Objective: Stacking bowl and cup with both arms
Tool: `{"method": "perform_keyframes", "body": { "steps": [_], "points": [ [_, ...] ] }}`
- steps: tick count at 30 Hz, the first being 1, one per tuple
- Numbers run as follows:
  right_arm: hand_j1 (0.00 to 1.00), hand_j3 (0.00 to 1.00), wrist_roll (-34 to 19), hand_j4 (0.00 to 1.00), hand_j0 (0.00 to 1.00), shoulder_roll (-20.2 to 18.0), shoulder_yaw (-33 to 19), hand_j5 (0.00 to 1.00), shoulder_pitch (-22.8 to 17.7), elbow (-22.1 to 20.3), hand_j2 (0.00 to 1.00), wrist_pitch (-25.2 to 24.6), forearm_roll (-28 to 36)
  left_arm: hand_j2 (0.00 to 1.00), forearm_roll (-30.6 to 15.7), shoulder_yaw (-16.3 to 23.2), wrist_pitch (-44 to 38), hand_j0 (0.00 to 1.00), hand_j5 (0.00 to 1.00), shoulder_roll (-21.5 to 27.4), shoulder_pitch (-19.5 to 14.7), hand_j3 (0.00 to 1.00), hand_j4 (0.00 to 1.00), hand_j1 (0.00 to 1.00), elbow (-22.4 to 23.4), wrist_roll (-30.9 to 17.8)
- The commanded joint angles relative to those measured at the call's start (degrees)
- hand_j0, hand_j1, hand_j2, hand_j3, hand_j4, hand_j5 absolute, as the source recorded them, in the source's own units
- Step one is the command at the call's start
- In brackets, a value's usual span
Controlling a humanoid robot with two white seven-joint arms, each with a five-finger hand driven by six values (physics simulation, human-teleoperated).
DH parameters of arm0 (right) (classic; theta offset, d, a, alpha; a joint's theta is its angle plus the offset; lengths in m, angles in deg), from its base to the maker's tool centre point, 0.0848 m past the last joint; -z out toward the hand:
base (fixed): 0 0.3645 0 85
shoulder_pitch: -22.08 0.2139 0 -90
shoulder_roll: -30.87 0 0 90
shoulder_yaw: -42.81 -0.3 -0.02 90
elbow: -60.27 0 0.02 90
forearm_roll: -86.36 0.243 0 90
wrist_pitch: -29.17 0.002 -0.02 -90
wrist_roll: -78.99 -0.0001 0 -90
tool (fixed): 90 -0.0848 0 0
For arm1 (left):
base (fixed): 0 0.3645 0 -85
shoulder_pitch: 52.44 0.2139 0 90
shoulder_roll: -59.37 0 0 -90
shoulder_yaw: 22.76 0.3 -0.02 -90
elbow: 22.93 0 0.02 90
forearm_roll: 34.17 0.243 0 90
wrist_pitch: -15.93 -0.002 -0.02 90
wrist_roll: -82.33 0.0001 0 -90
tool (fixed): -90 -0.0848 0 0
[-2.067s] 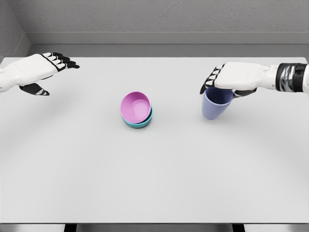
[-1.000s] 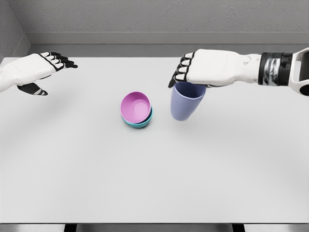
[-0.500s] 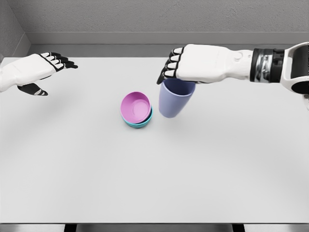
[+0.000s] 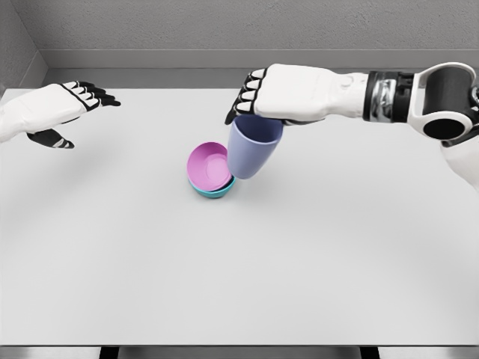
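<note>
A pink bowl [image 4: 207, 166] sits nested in a teal bowl [image 4: 217, 191] near the middle of the white table [image 4: 239, 262]. My right hand [image 4: 258, 105] is shut on the rim of a lavender cup [image 4: 251, 149], which hangs upright and slightly tilted above the table. The cup's lower part overlaps the bowls' right edge in the head view; I cannot tell whether they touch. My left hand [image 4: 71, 108] hovers open over the far left of the table, holding nothing.
A grey wall runs behind the table's far edge [image 4: 239, 88]. The table's front edge [image 4: 239, 345] lies at the bottom of the head view.
My right hand has carried the lavender cup leftward from the right side of the table to just beside the bowls. The left hand and the bowls have stayed put.
</note>
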Motion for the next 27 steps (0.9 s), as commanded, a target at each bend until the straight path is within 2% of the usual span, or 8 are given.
{"method": "perform_keyframes", "body": {
  "steps": [1,20,27],
  "points": [
    [0.73,0.73,0.0,0.73,0.73,1.0,0.0,0.73,0.0,0.7,0.73,-0.2,-0.2,1.00,-0.3,-0.1,-0.1,1.00,1.00,0.0,0.1,1.00,1.00,1.00,0.0,0.0],
    [0.73,0.73,0.0,0.73,0.73,7.0,0.2,0.73,0.8,6.0,0.73,-0.2,-4.8,1.00,-0.2,-0.1,-0.1,1.00,1.00,0.0,0.1,1.00,1.00,1.00,0.0,0.0],
    [0.73,0.73,0.0,0.73,0.73,9.5,0.7,0.73,1.4,9.8,0.73,-0.2,-5.9,1.00,-0.3,-0.1,-0.1,1.00,1.00,0.1,0.1,1.00,1.00,1.00,0.0,0.0]
  ]
}}
